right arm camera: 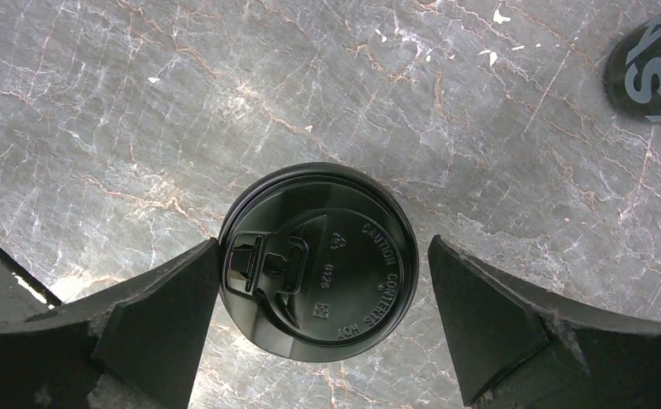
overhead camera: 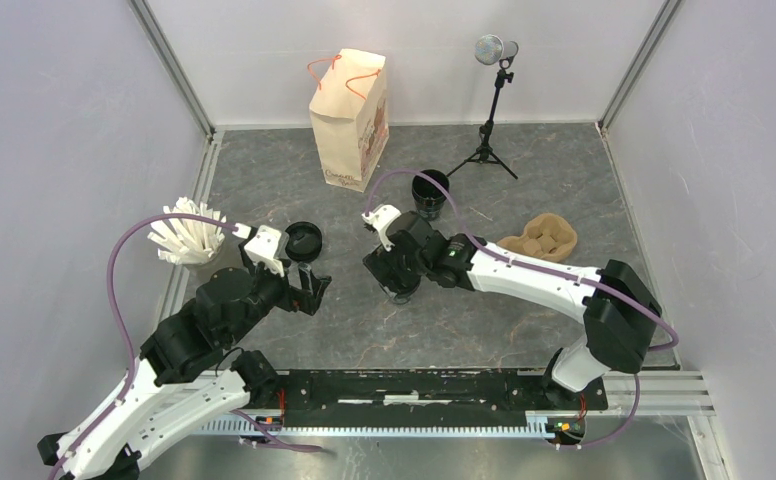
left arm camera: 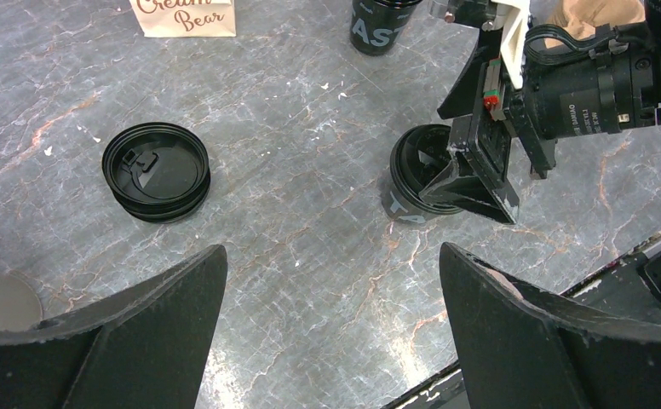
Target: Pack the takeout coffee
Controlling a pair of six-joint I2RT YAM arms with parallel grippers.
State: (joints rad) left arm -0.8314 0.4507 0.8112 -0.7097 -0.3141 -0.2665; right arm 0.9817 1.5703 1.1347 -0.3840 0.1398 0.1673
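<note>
The right gripper stands wide open, a finger on either side of a lidded cup at frame centre, not closed on it; from above, the gripper hides that cup almost wholly; the left gripper is open too, over bare desk; a second black lid lies upper left, and whether a cup stands under it is unclear; another cup is cut off by the top edge, as is the paper bag; the cup carrier sits right of centre.
</note>
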